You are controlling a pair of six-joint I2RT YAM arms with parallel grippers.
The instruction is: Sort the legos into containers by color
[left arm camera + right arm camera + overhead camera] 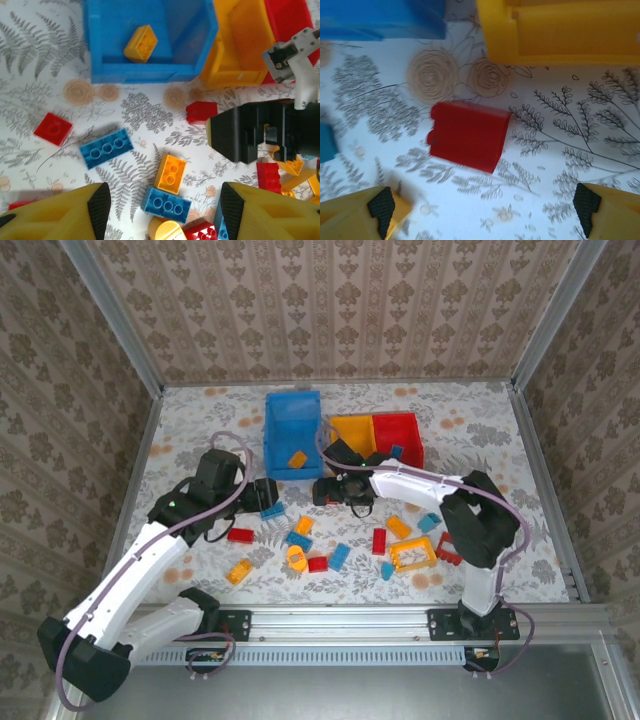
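Note:
Three containers stand at the back: a blue bin [292, 430] holding an orange lego [141, 43], a yellow bin [353, 432] and a red bin [398, 435]. My left gripper [165, 205] is open above a blue brick [166, 204] and an orange brick [170, 173], gripping neither. Another blue brick [106, 148] and a red one [53, 128] lie to their left. My right gripper [483, 202] is open, hovering just short of a red brick [467, 135] that lies on the table in front of the yellow bin [560, 30].
Loose legos are scattered across the near table, among them an orange frame [413, 554], a red brick [240, 535] and a blue one [339, 556]. A blue piece [397, 451] sits in the red bin. The two grippers are close together mid-table.

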